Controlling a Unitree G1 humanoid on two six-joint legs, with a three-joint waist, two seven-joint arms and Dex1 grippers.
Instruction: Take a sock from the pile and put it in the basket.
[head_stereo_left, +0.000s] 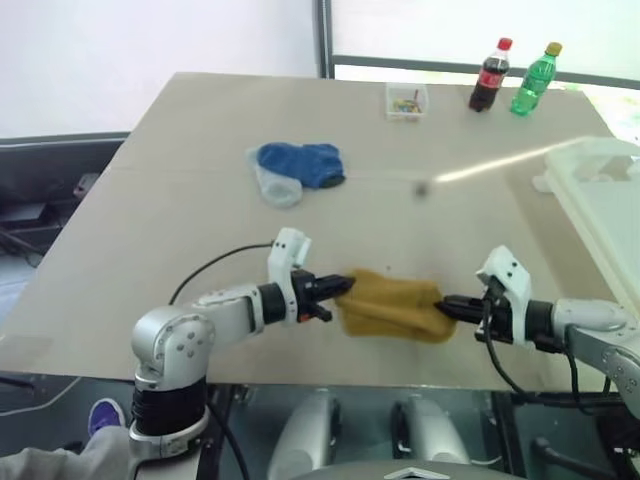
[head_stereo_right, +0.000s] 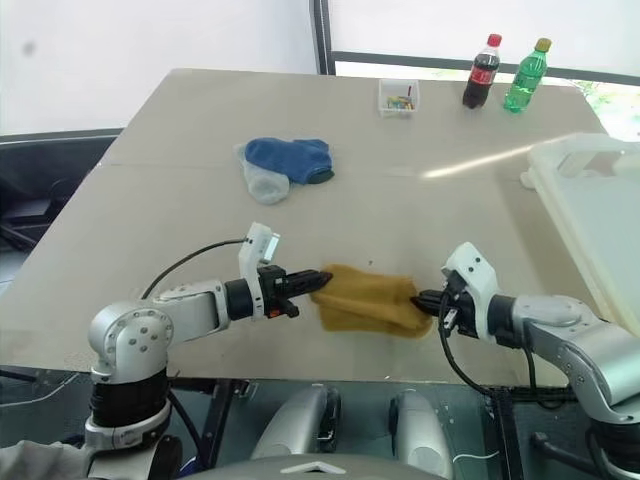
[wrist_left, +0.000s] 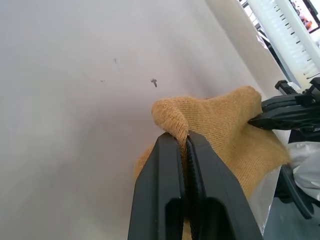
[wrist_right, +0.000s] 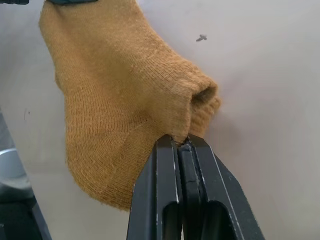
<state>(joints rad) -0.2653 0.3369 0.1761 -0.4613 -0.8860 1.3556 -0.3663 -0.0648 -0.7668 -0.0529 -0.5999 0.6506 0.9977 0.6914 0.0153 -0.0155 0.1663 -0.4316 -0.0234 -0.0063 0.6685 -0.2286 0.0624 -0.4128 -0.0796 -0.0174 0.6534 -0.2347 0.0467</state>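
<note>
- Sock (head_stereo_left: 392, 306): mustard-yellow, off the pile (head_stereo_left: 296, 170), strung between both grippers near the bench (head_stereo_left: 180, 200) front edge. Pick step done.
- L gripper (head_stereo_left: 346, 287): jaws clamped together on a fold of the sock's one end; knit pinched between the black fingers (wrist_left: 165, 175) in wrist view.
- R gripper (head_stereo_left: 447, 305): jaws clamped on the opposite end, at the cuff opening; fingers (wrist_right: 165, 185) together w/ only fabric between.
- Sock hangs slack between the two grips, belly sagging; can't tell if it brushes the bench.
- Pile: blue socks + one pale one remain, well beyond the held sock, toward bench middle. Untouched now.
- Basket (head_stereo_left: 600, 190): white, at bench's right edge, well apart from sock, beyond R gripper. Nothing seen going in yet.
- Left to do (judgement): carry sock rightward over the basket rim, release both grips. Roughly halfway: taken, not placed.
- Risk (judgement): two-ended hold means both grips must let go, else the sock snags on one.
</note>
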